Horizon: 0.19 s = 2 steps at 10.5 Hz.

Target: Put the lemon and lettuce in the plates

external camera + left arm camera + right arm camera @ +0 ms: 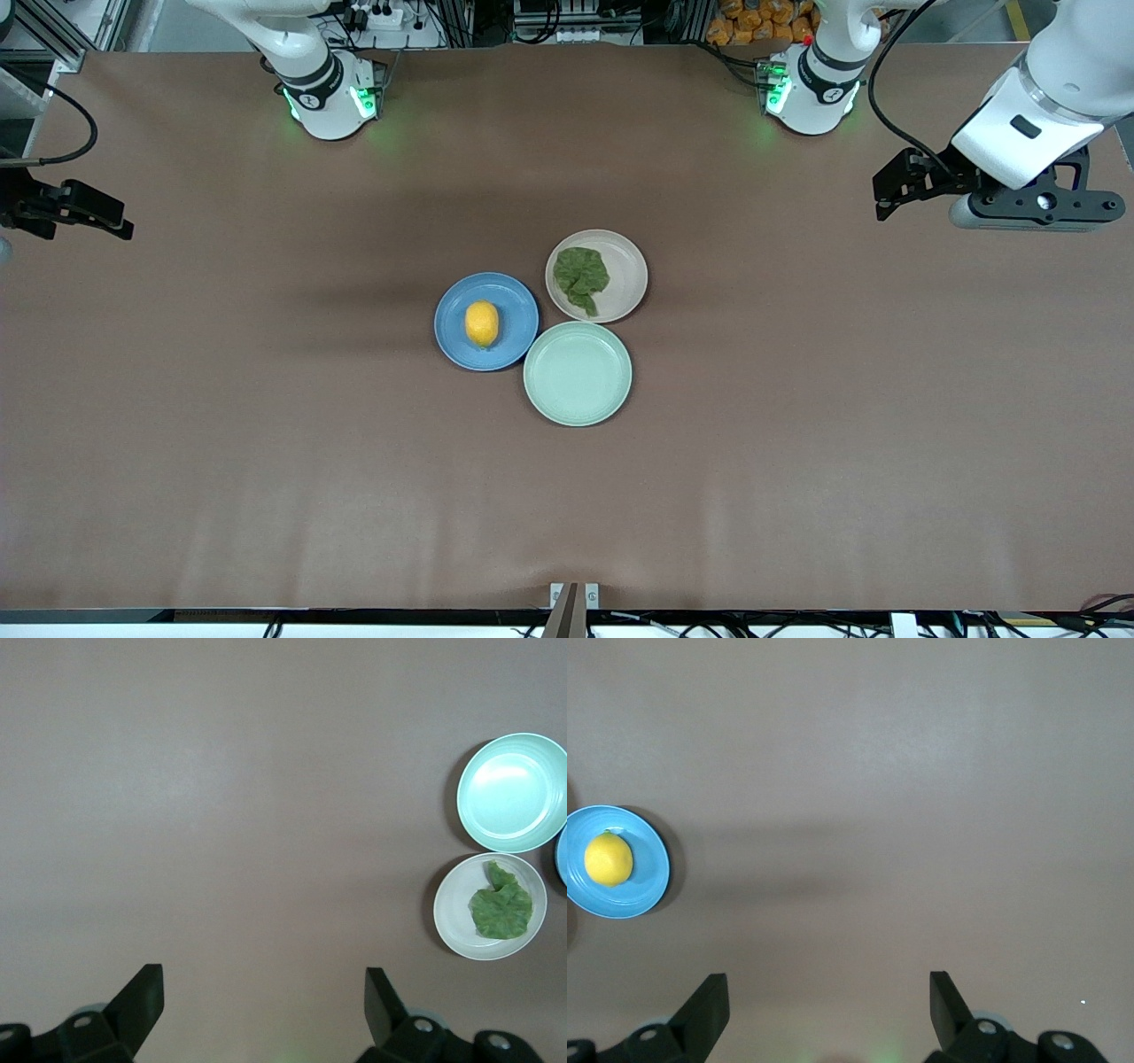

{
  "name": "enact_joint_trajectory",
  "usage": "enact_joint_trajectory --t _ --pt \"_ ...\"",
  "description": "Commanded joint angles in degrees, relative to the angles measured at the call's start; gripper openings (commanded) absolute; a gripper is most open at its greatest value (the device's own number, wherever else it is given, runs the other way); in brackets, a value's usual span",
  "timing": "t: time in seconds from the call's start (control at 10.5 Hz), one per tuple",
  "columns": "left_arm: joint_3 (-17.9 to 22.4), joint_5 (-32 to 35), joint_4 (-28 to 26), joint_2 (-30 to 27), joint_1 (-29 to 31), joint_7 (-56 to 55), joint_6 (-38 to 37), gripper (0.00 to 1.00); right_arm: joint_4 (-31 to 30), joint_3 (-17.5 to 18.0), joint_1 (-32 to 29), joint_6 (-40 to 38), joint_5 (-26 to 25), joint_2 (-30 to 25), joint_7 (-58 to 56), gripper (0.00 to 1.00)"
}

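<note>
Nearest sits a round mint plate [578, 373], bare and glossy. The oval lemon [482, 323] lies in the blue plate [454, 346], the ruffled lettuce [580, 276] in the beige plate [625, 266]. Left claw [895, 188] and right claw [89, 215], seemingly parked, hang fingers apart over opposite worktop [266, 461] ends.

My two arms: glossy white rounded shells, black ring bands at joints. Bases [332, 102] and [811, 93] glow green from small lights. Black cable loops along left arm's upper link. Left gripper [895, 190]: matte black, angular fingers [142, 997], black flange with small screws, grey camera bar beneath. Right gripper [75, 213]: same black build, black cable trailing, silver screw heads near fingers [709, 1001].
</note>
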Motion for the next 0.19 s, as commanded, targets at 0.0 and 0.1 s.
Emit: enact_joint_trajectory --t 0.0,0.1 --pt "0.0 -0.9 1.4 0.7 0.6 2.0 -1.0 1.00 -0.5 -0.2 0.1 -0.2 -0.5 -0.9 0.0 1.00" --pt "0.0 -0.9 1.4 0.7 0.6 2.0 -1.0 1.00 -0.5 -0.2 0.1 -0.3 -0.5 -0.9 0.1 1.00"
